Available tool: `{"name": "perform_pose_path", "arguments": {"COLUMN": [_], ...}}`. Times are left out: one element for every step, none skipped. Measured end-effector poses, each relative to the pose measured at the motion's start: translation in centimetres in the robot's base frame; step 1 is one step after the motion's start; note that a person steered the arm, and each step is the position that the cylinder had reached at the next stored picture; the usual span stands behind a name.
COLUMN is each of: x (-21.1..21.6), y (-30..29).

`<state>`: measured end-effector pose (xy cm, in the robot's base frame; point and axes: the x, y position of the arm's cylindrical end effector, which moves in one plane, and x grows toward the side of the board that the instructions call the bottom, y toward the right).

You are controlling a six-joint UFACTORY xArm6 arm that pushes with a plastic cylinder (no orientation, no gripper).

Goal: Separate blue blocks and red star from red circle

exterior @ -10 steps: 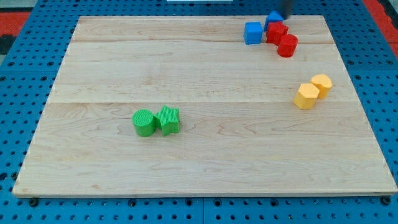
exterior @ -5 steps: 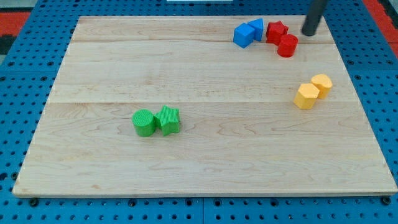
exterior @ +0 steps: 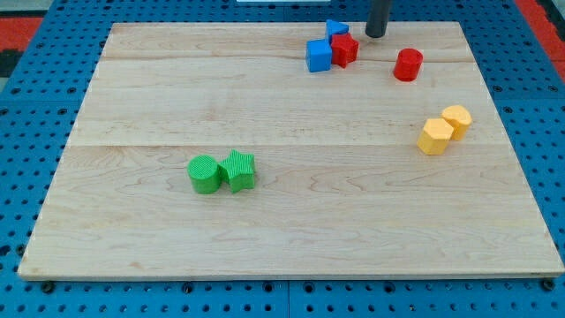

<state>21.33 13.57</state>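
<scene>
A blue cube point(exterior: 319, 55), a second blue block point(exterior: 335, 29) and the red star point(exterior: 345, 49) sit touching in a cluster near the view's top, right of centre. The red circle point(exterior: 408, 64) stands alone to their right, a clear gap away. My tip point(exterior: 376, 34) is at the view's top, just right of the red star and up-left of the red circle, touching neither.
Two yellow blocks point(exterior: 444, 128) touch each other at the view's right. A green circle point(exterior: 205, 173) and a green star point(exterior: 239, 170) touch left of centre. The wooden board point(exterior: 265, 230) lies on a blue pegboard.
My tip has moved left along the top edge. The red star and both blue blocks have shifted left, away from the red circle, which has stayed put.
</scene>
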Motion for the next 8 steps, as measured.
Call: {"name": "perform_pose_path", "arguments": {"x": [0.7, 0.7, 0.8, -0.2, -0.8, 4.7, 6.6, 6.6], "y": [-8.1, -13.6, -11.4, -5.9, 0.0, -0.6, -6.6, -14.9]}}
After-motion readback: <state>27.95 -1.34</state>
